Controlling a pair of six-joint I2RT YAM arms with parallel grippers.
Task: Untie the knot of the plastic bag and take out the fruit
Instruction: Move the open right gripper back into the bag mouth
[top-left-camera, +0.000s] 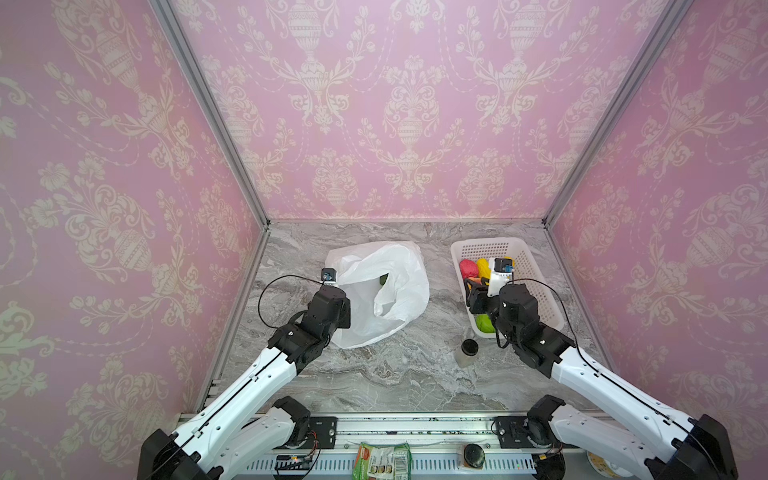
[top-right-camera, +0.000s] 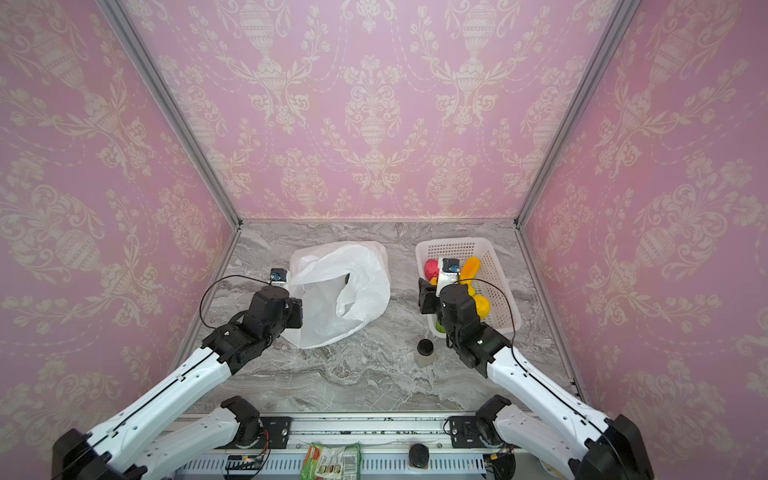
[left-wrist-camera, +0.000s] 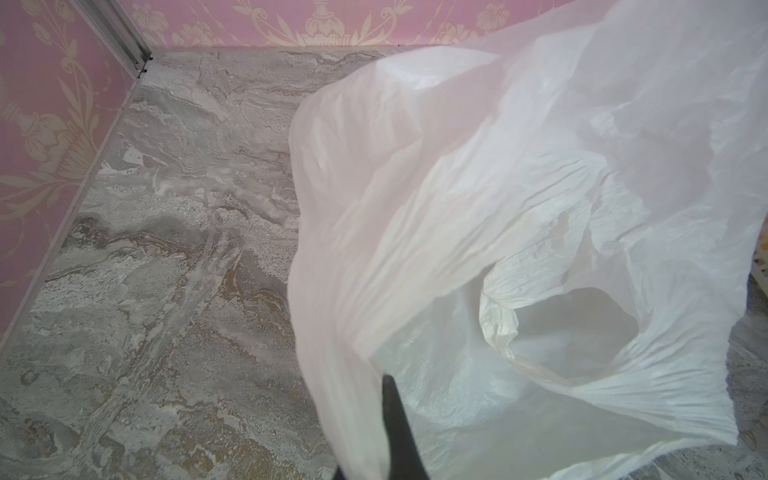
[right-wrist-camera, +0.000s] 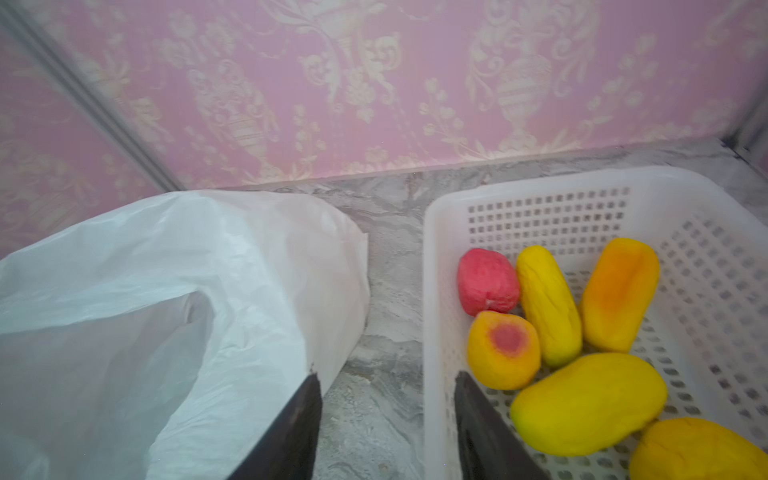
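You are holding the bag (top-left-camera: 399, 266) open with the left claw (left-wrist-camera: 388, 386). Its jaws are together on a fold of the rim at the bag's left side, and the plastic is draping over the one finger that shows. The bag is lying on the counter (top-left-camera: 399, 374), left of centre and towards the far side. No knot is showing, and the mouth is standing open. Most of the fruit (right-wrist-camera: 590, 403) is lying in the basket (top-left-camera: 486, 242) at the far right. One green fruit (top-left-camera: 383, 279) is peeking out inside the bag's mouth, so fetching it looks to be the step in hand.

The right claw (right-wrist-camera: 386, 378) is hovering with its jaws apart and nothing between them, well above the basket's left wall. Cross left and come in through the mouth, not through the film. Raise the left claw a little so the rim is standing up and the opening is wide. Close on the fruit's middle only, because thin plastic caught in the jaws will likely drag the whole bag. Mind the jar (top-left-camera: 468, 351) standing by the basket's near-left corner while you are swinging across.
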